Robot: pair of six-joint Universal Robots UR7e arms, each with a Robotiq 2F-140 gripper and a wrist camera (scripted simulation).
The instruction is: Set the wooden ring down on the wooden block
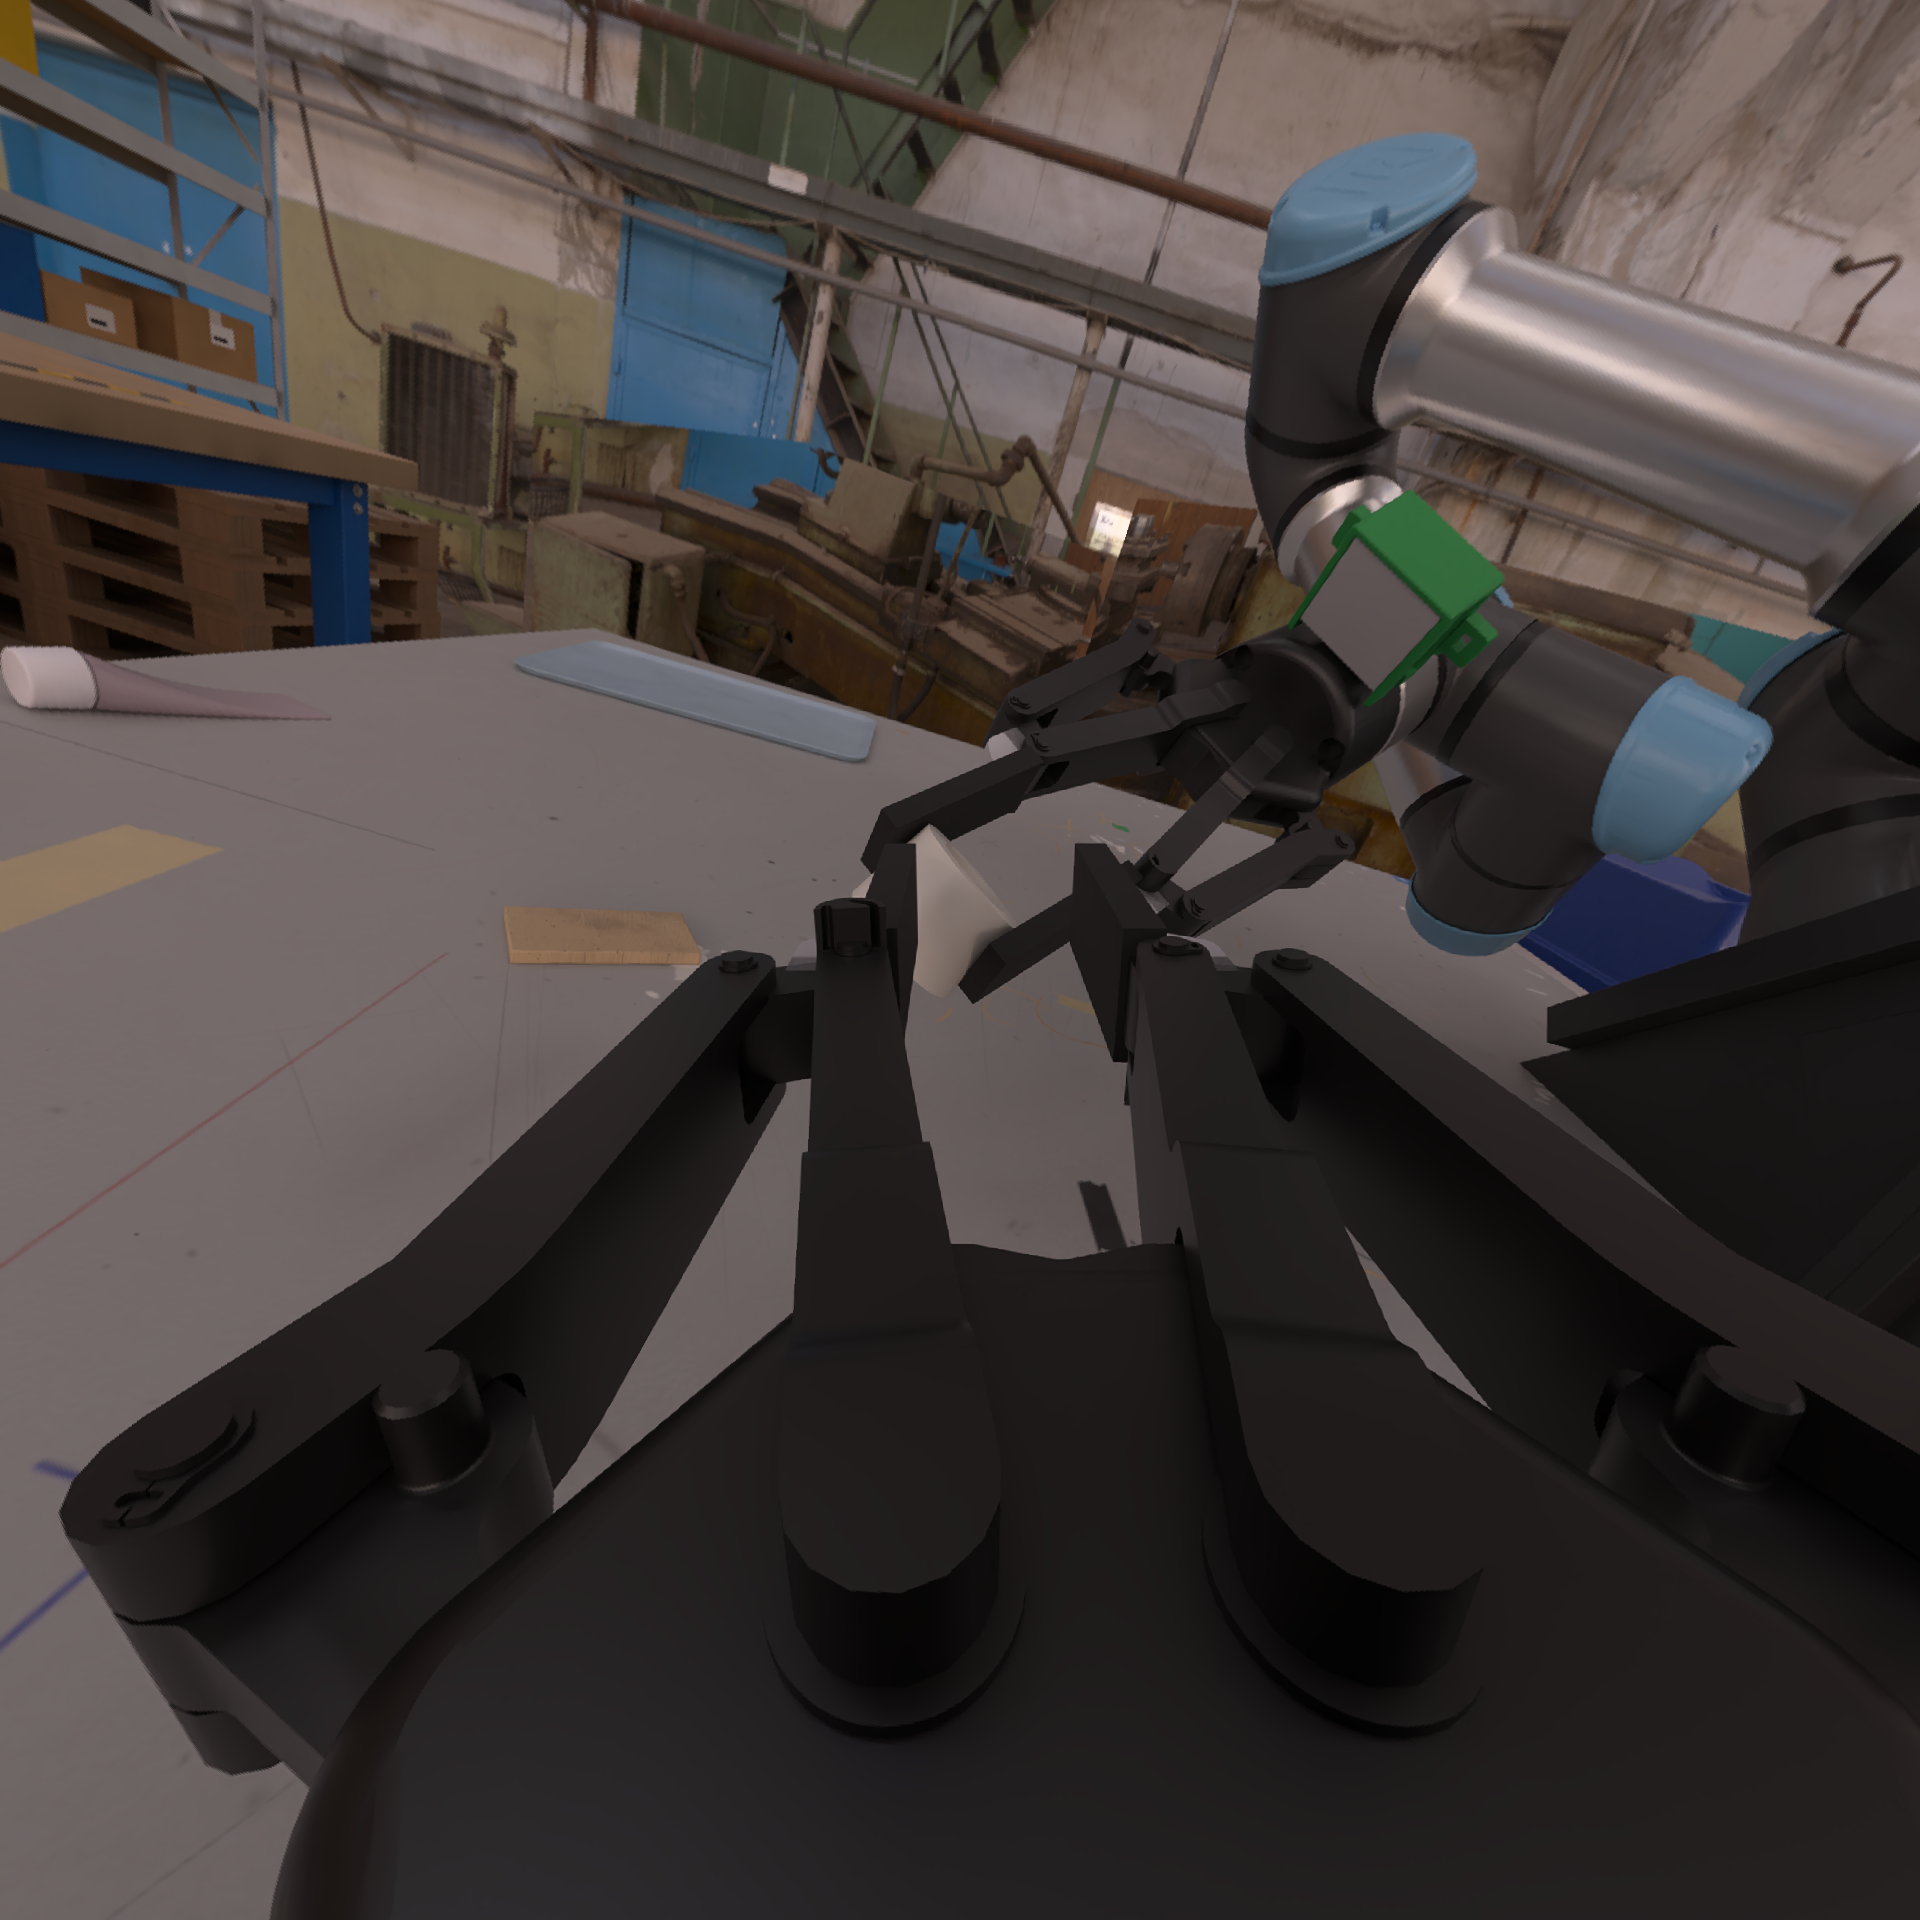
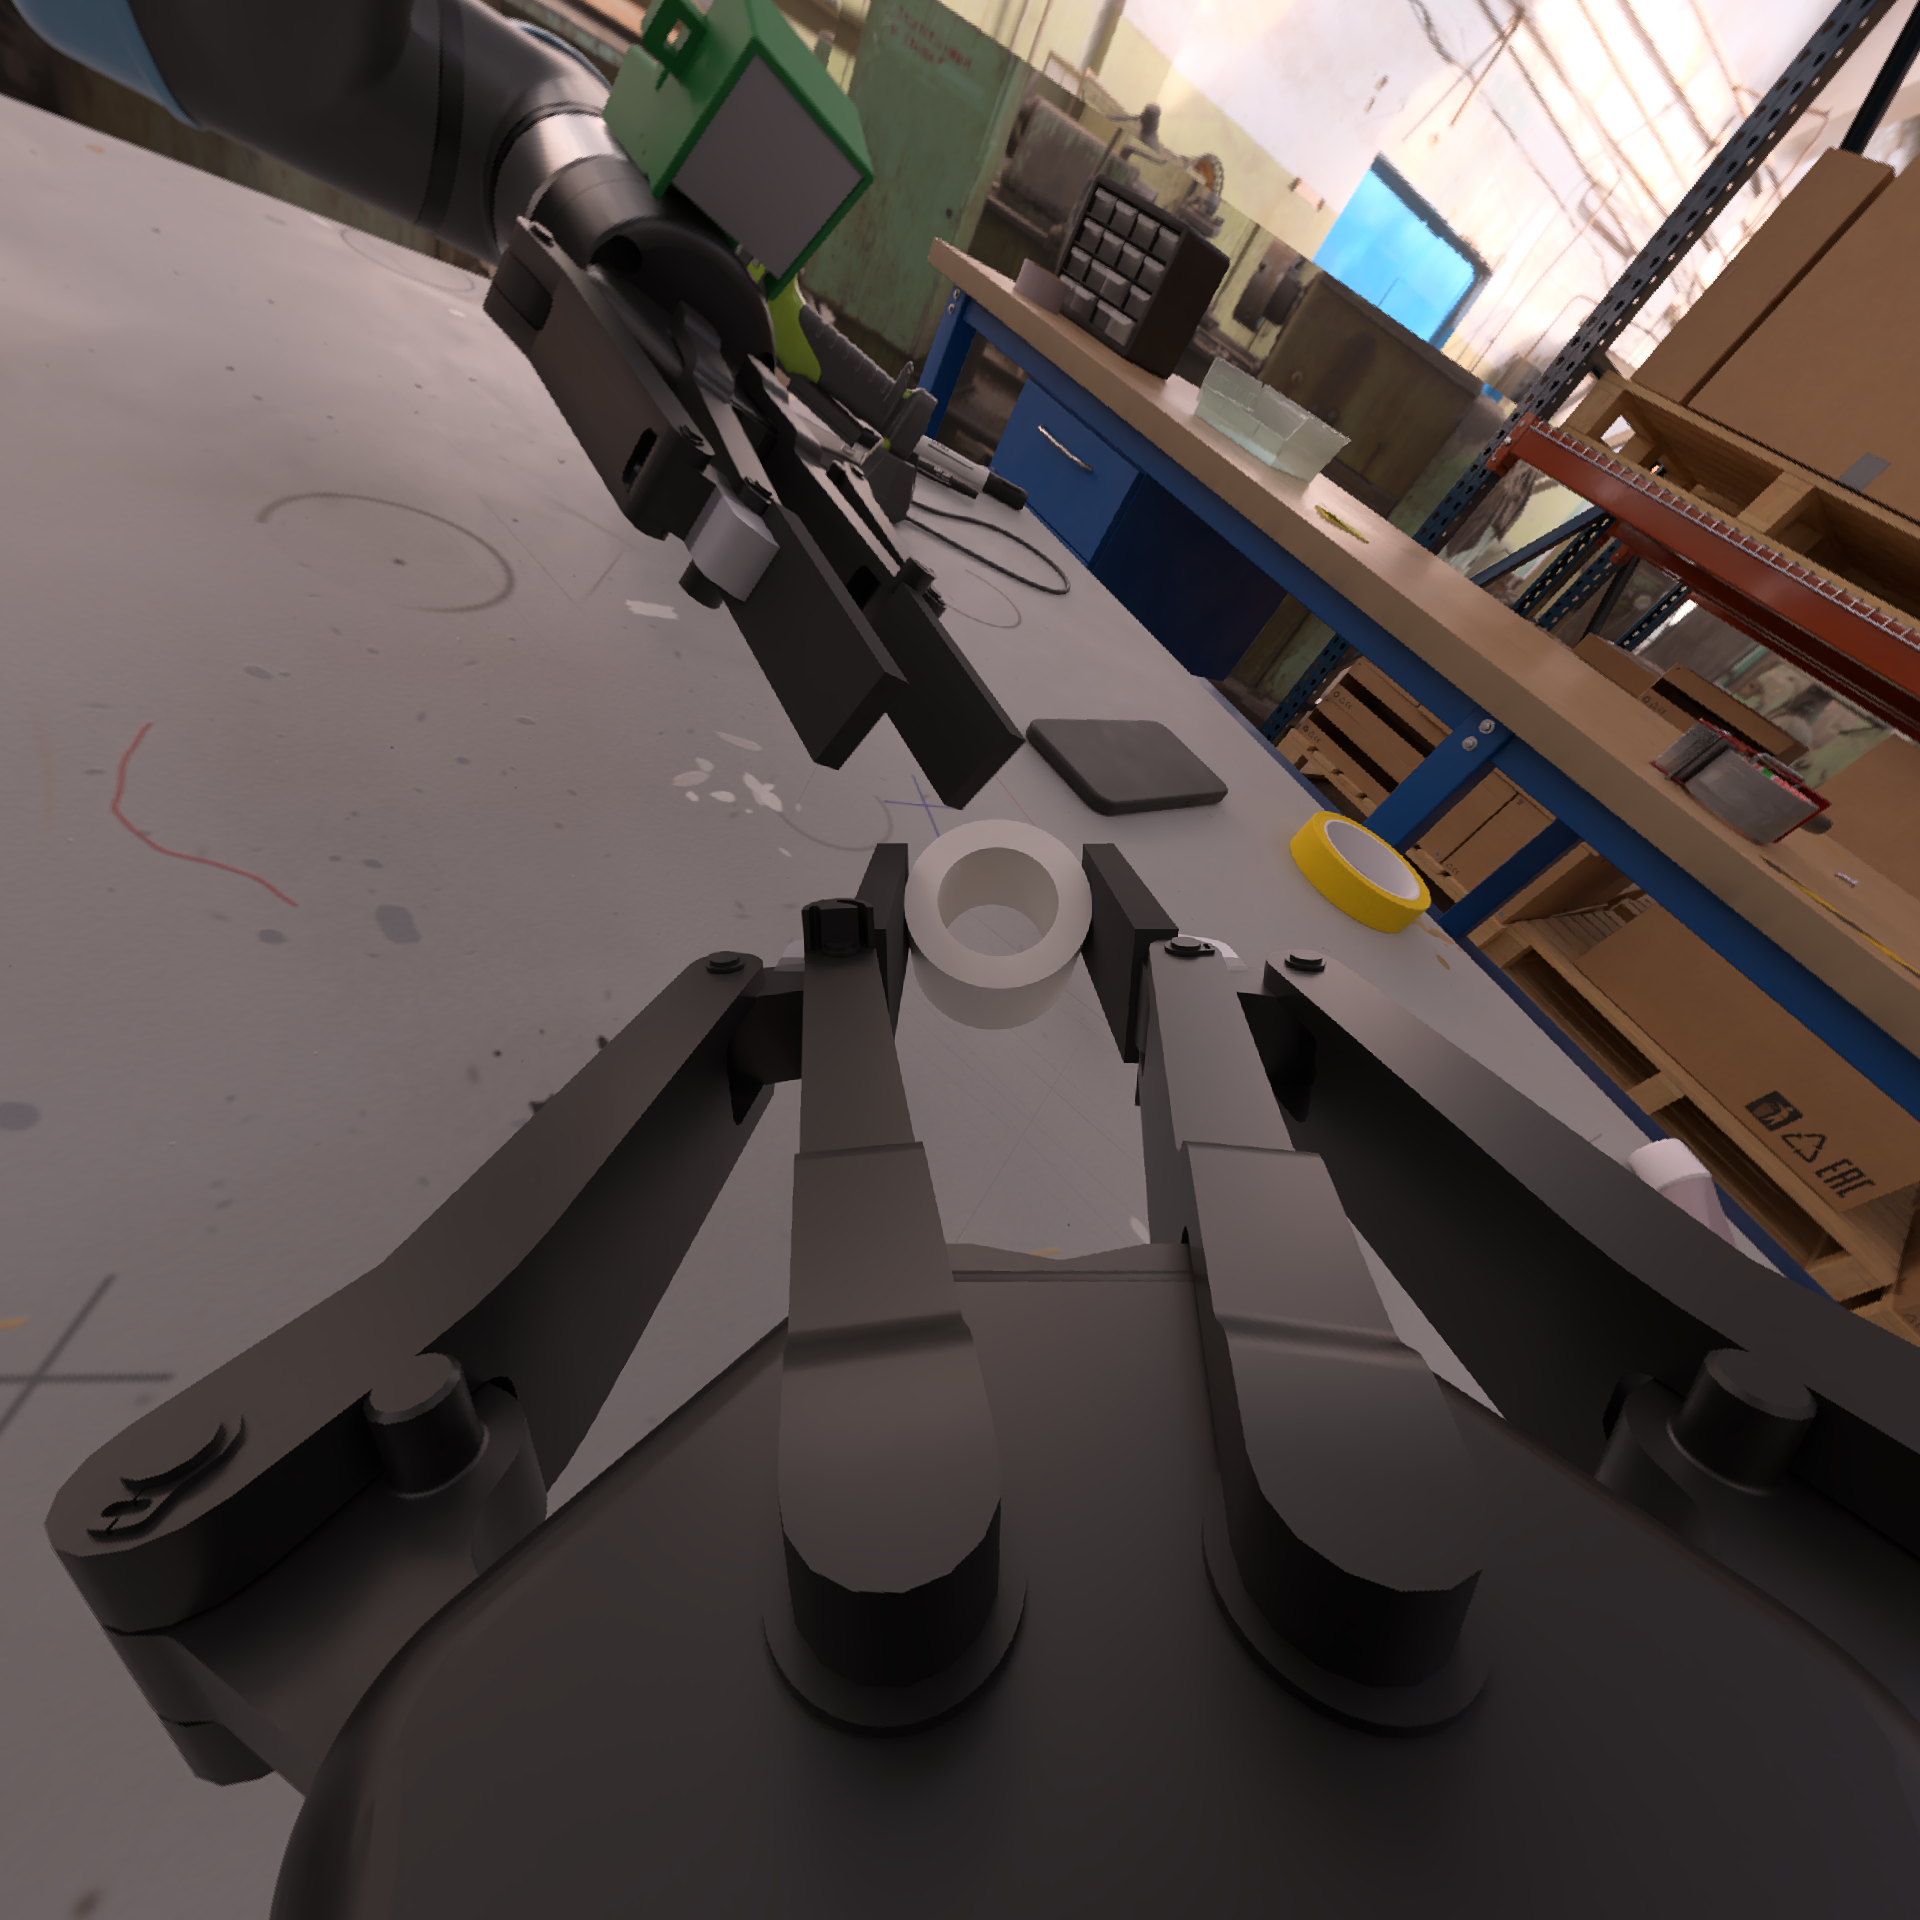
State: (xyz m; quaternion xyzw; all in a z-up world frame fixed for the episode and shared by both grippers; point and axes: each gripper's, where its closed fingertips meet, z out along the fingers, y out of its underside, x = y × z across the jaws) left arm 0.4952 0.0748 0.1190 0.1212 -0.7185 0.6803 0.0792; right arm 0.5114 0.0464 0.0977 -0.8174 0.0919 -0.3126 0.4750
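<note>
A: Pale wood, that wooden ring [image 2: 997, 925], at frame centre?
B: Yes, the right tool [image 2: 1000, 902] pinched it, carrying it above the counter [image 2: 364, 831]. The left tool [image 1: 997, 914] stood open, empty. The wooden block [image 1: 600, 934] lay centre-left.

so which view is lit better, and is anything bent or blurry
Right wrist view is brighter: window glare washes out the upper right, and the pale ring in the right end effector shows clearly. Left wrist view is dimmer, its own left end effector nearly black. Both views bow straight lines near the edges; the far background looks soft.
</note>
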